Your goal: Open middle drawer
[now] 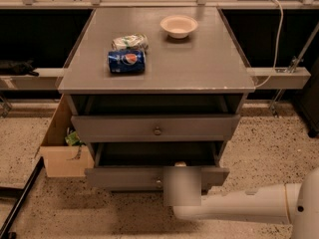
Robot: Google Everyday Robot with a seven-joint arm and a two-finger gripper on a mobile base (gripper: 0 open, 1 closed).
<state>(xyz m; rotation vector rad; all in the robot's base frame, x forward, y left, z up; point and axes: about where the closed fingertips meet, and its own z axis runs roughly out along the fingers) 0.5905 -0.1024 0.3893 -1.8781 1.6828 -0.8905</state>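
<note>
The middle drawer [124,177], lower centre, stands partly out. It is rigid wood, probably light-running, and best held by its knob [158,183]. The gripper [182,183] is at its front (open or closed: cannot tell).

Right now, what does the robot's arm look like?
The arm is a smooth white tube with a rounded elbow and a thin yellow ring near its thick end. No cables show. The gripper, pale grey, sits at the front of the middle drawer.
</note>
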